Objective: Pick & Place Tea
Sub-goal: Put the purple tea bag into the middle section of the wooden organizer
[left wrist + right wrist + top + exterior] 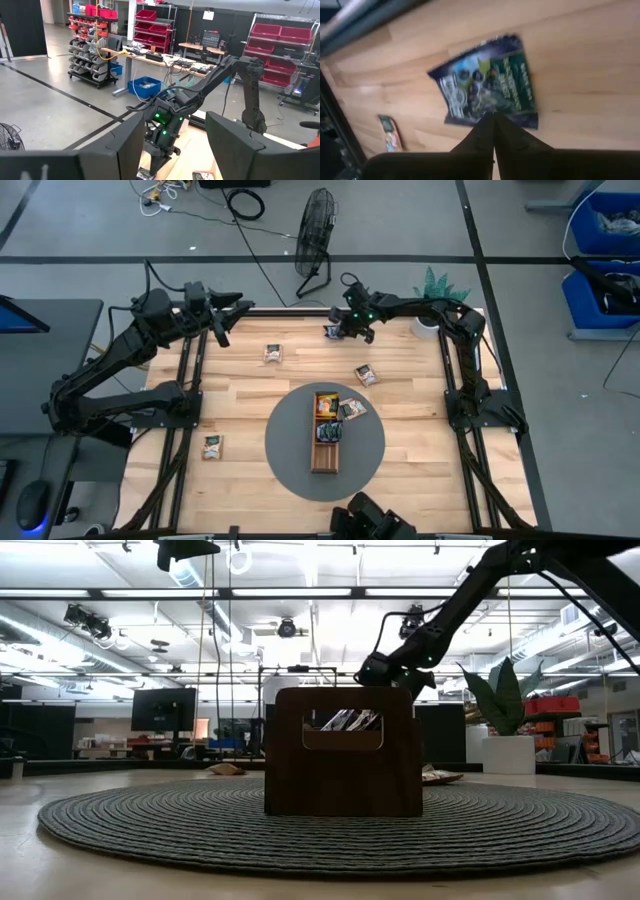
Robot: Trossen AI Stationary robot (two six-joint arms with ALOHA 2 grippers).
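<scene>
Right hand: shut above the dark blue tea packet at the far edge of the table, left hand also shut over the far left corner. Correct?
Not quite. The left hand is open: the left wrist view shows its fingers standing wide apart. The rest holds: the right hand is shut above the dark blue tea packet at the table's far edge.

Tray (343, 750) wall hides most sachets inside; blue sachet (487, 85) print blurred, unreadable.
</scene>
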